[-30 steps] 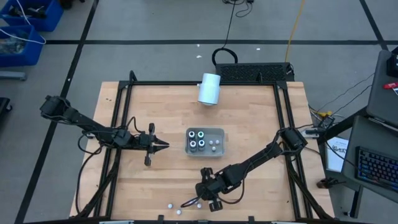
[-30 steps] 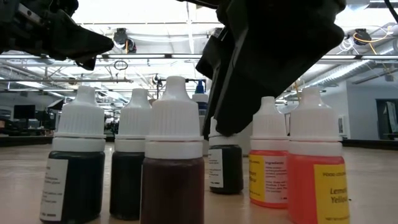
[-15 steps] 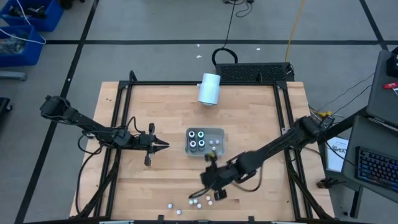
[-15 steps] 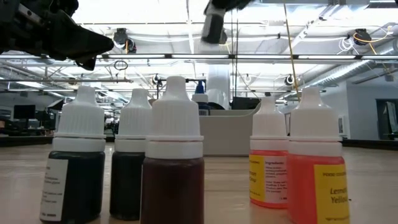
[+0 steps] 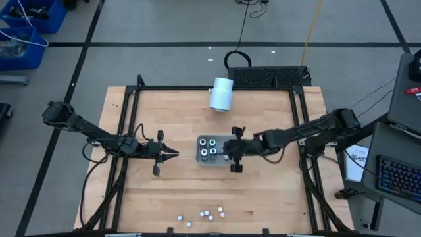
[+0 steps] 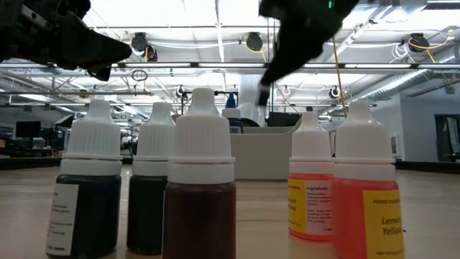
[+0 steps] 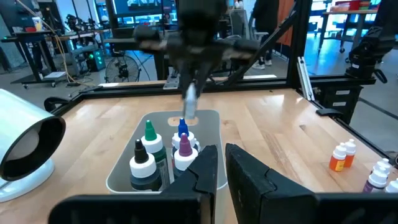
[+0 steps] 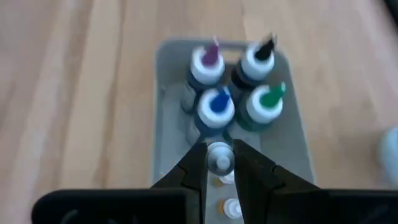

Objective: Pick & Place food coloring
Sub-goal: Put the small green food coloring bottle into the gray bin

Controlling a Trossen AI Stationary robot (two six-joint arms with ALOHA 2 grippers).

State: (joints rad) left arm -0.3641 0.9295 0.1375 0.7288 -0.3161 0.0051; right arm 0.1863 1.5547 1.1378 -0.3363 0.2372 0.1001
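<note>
A grey tray (image 5: 201, 158) in mid-table holds four dark food coloring bottles (image 8: 216, 102) with coloured tips, and small bottles (image 8: 233, 208) beside them. My right gripper (image 8: 221, 148) hovers over the tray's right part (image 5: 228, 151), shut on a small white-capped bottle (image 8: 219, 160). Several more small bottles (image 5: 209, 214) stand on their bases near the table's front edge, close up in the low view (image 6: 201, 187). My left gripper (image 5: 172, 153) waits, shut, left of the tray, pointing level at it. My right gripper pinches the small bottle's white cap (image 8: 219, 157) between its two fingers (image 8: 198, 165). It comes slanting down from the table's right side. The bottle hangs below the fingers, lifted clear above the tray; its body is hidden under the cap.
A large white cylinder (image 5: 222, 93) is held tilted over a round white base at the table's far edge. A black frame (image 5: 128, 131) runs round the tabletop. Bare wood stretches between the tray and the front row of bottles.
My right gripper has taken a dark, white-capped bottle out of the front row. It has risen and swung toward the far edge until it is over the tray's right part, tipping less steeply. The rest of the row stays put.
</note>
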